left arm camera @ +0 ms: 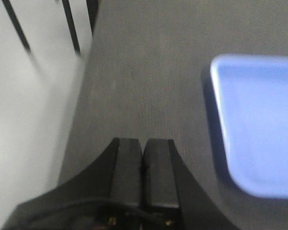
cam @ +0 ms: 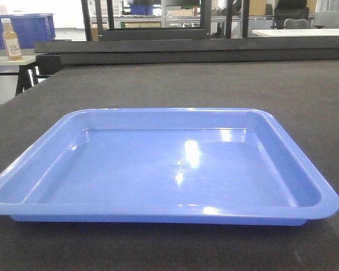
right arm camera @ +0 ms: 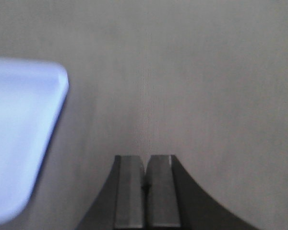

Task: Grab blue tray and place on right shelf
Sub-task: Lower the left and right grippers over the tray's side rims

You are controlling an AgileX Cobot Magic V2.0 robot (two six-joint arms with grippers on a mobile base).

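The blue tray (cam: 164, 169) lies flat and empty on the dark grey table (cam: 214, 84), close to the front camera. Its left rim shows in the left wrist view (left arm camera: 259, 124) and its right corner in the right wrist view (right arm camera: 24, 134). My left gripper (left arm camera: 144, 143) is shut and empty over bare table, left of the tray and apart from it. My right gripper (right arm camera: 145, 159) is shut and empty over bare table, right of the tray and apart from it. Neither gripper shows in the front view. The right shelf is out of view.
The table's left edge (left arm camera: 81, 110) drops to a pale floor close to my left gripper. Far back left, a bottle (cam: 11, 39) stands on a side table in front of a dark-blue bin (cam: 28, 28). Racks and office chairs stand in the background.
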